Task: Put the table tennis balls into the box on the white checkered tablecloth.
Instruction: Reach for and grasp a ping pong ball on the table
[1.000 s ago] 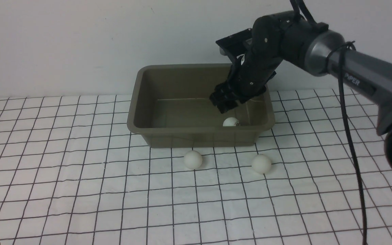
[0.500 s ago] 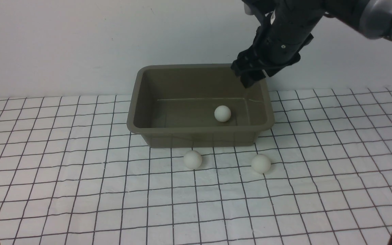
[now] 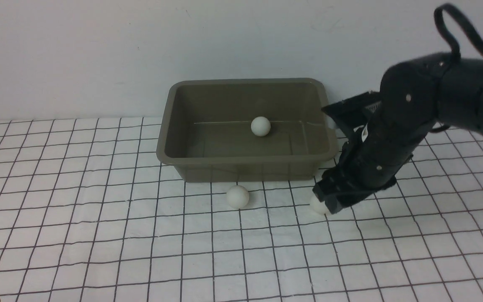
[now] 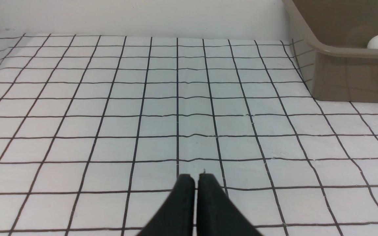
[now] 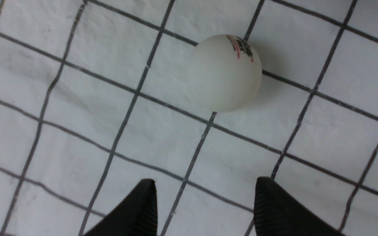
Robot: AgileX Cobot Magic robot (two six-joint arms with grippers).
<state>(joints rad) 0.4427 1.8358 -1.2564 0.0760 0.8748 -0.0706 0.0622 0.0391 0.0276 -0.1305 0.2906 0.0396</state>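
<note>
Lightness and a smooth shell make the logo ball (image 5: 225,73) quick to roll; pinch it across its middle. It lies lower right of centre on the white checkered tablecloth (image 3: 99,209), just before the box (image 3: 245,158). The right gripper (image 5: 205,196) slants down over it, jaws parted and empty, apparently not yet around it. The left gripper (image 4: 195,183) is clenched on nothing.

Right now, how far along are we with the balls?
Done: one ball lies in the box. In hand: the right hand hovers open over the logo ball on the cloth, just in front of the box's right corner; not gripped yet. Left: that ball and the third ball, also in front of the box. The left hand is shut, holding nothing.
</note>
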